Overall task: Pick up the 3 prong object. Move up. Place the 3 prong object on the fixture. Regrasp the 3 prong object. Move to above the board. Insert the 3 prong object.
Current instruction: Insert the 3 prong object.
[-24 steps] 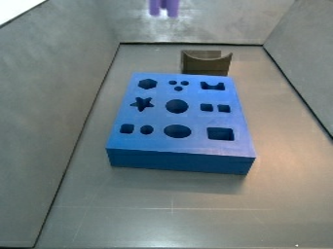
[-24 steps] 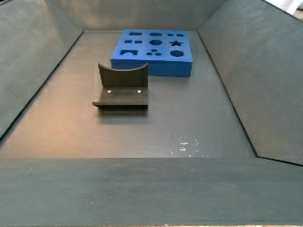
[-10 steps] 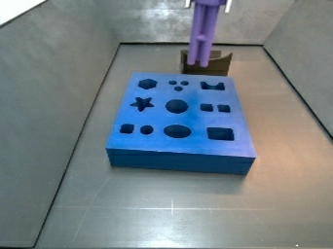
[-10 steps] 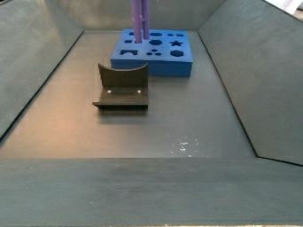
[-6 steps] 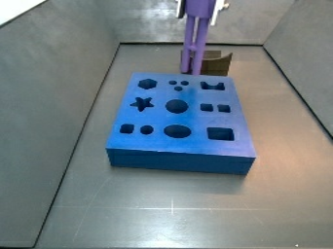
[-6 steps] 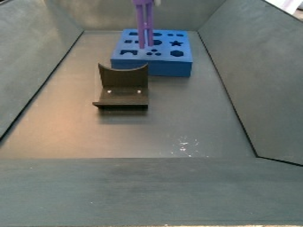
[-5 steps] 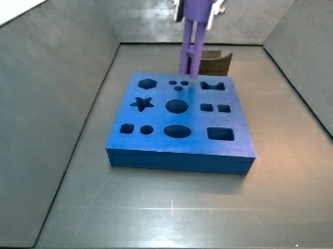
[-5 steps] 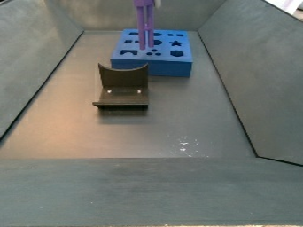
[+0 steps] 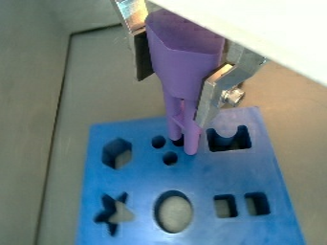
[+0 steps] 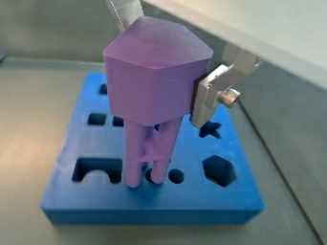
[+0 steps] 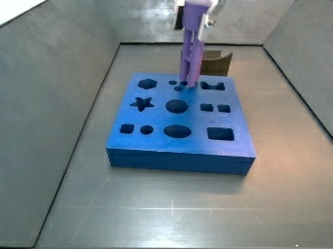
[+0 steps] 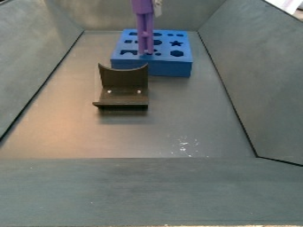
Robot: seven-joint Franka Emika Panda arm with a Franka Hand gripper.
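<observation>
My gripper point(image 9: 179, 59) hangs over the board point(image 11: 150, 146), silver fingers point(image 9: 234, 78) clamped on the top of the 3 prong object point(image 11: 192, 53); the purple peg stands upright, its lower tip at the small holes near the board's far edge, whether it has entered I cannot tell; in both wrist views the prongs point(image 10: 149, 158) point down at those holes; board sits mid-floor; the fixture point(image 11: 217, 62) stands beyond it, toward the far wall, apart from the board.
</observation>
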